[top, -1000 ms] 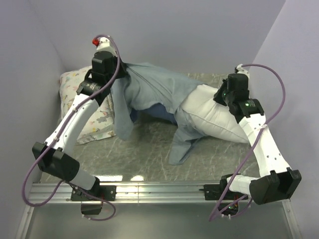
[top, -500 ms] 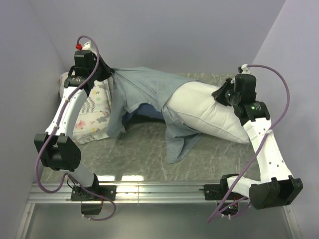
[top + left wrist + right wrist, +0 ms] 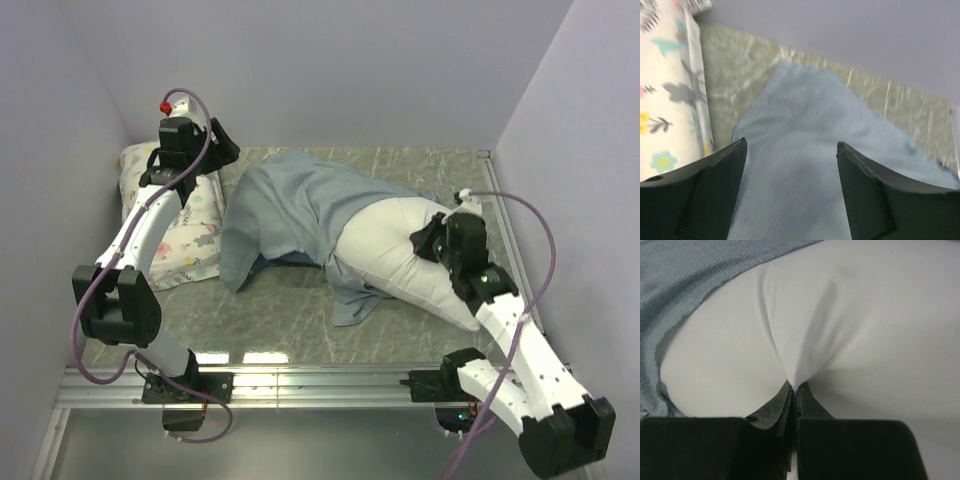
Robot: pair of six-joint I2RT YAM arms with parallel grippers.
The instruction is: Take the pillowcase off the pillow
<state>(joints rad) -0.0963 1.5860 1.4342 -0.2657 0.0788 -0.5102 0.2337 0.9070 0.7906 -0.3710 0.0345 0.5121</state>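
The left gripper (image 3: 216, 146) is spread wide with nothing between its fingers (image 3: 715, 190). It hangs at the upper left of the top view, just above the floral pillow (image 3: 190, 232). The right gripper (image 3: 430, 238) is pressed together on a fold of the white pillow (image 3: 850, 315), pinching the fabric into a ridge.

The pillowcase (image 3: 290, 205) lies crumpled in the middle of the table (image 3: 300, 325), pale side out, to the right of and below the left gripper. In the left wrist view it fills the space beyond the open fingers without touching them. It drapes over only the left end of the pillow (image 3: 385, 250), whose long axis runs from the centre toward the lower right.

The left arm is the nearer one to the cloth. It reaches up the left side of the frame with its wrist tipped toward the case. The right arm stretches from the lower right corner up to the pillow's bare end.

The next move likely needs the left gripper to drop onto the cloth and pull it left, away from the pinned pillow.
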